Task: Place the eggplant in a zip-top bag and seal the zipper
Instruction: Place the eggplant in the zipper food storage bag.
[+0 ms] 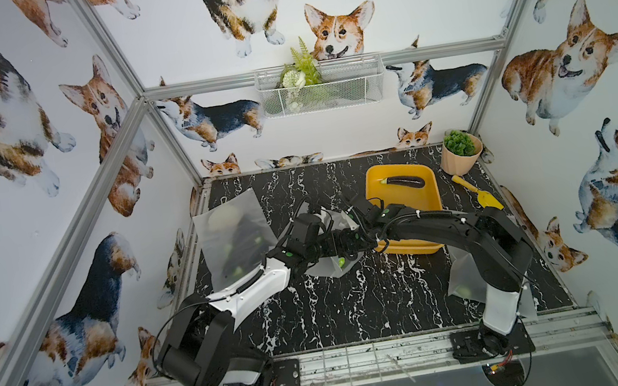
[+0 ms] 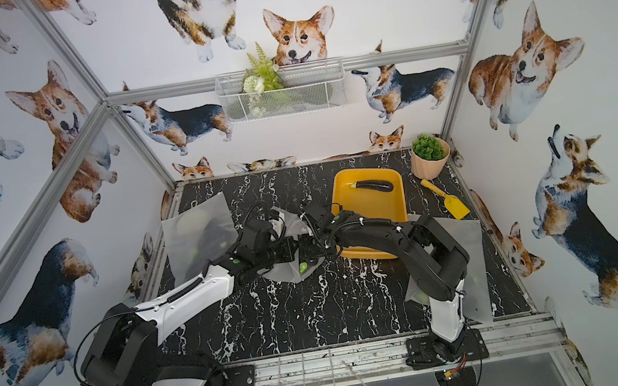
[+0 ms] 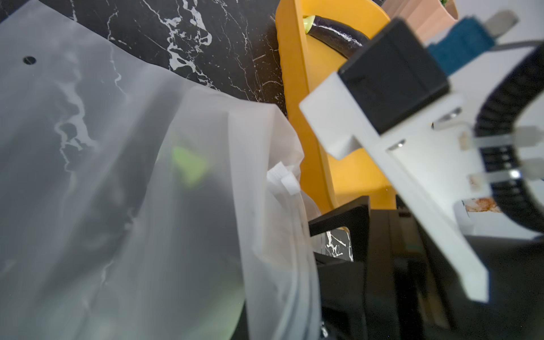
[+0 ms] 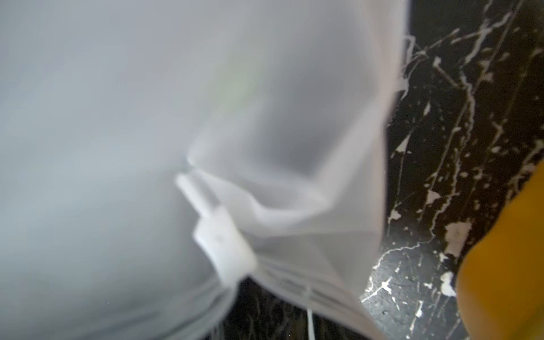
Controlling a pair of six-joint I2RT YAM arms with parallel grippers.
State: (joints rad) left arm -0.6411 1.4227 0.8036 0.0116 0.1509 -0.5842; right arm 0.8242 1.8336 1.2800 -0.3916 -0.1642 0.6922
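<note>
A black marble table [image 1: 355, 309] is being shown in both top views, with both arms reaching over its middle. On its far right part a yellow tray [image 1: 409, 195] is lying, and one eggplant [image 1: 405, 181] is resting inside it, well apart from the grippers. Just beside the tray's near left corner, a frosted zip-top bag [image 1: 326, 272] is being covered by the left gripper [image 1: 332, 241] and the right gripper [image 1: 354, 238], which are meeting above it. The left gripper's jaws are together and appear to be clamped on the bag's zipper edge, though this spot is hidden. Whether the right gripper's jaws are apart or together cannot be told, as its wrist view is being filled by blurred film. A second eggplant [image 3: 188, 167] is being seen through the film, inside the bag. A white slider [image 3: 290, 184] is sitting on the zipper track.
</note>
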